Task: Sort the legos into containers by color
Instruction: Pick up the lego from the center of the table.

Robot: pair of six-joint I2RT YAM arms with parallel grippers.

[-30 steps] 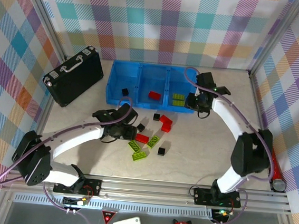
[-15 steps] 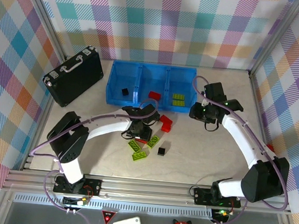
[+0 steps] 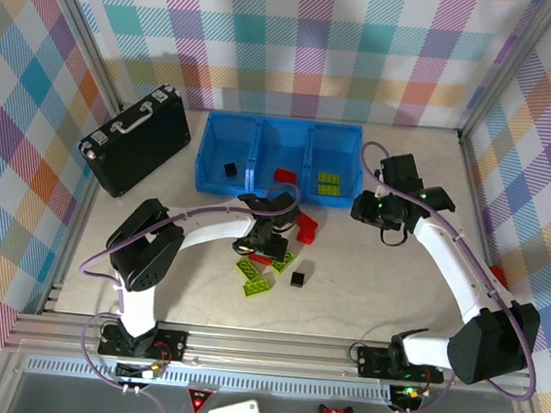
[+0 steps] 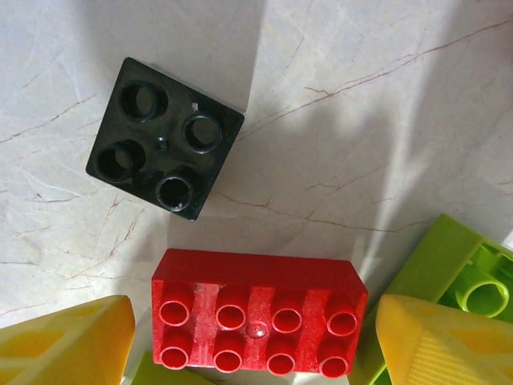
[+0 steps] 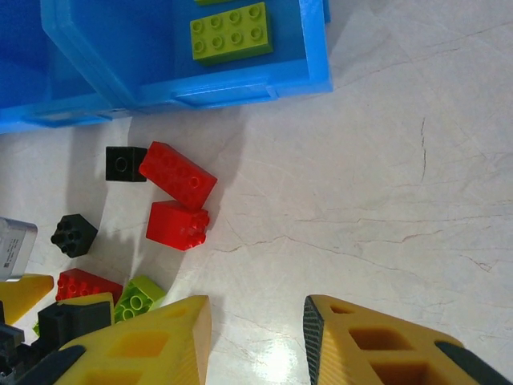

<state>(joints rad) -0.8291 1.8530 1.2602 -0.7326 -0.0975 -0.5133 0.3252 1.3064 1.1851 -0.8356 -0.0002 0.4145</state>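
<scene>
Between the open, empty fingers (image 4: 72, 345) of the left gripper (image 4: 253, 337) sits a red brick (image 4: 258, 317); we should descend squarely and close on its end faces, avoiding the adjacent lime brick (image 4: 449, 265).

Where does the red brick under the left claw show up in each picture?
Top external: red brick, near the picture's centre, partly hidden.
Left wrist: red brick, bottom centre.
Right wrist: red brick, lower left.
Shared landmark: the lime-green brick lying right beside it.
</scene>
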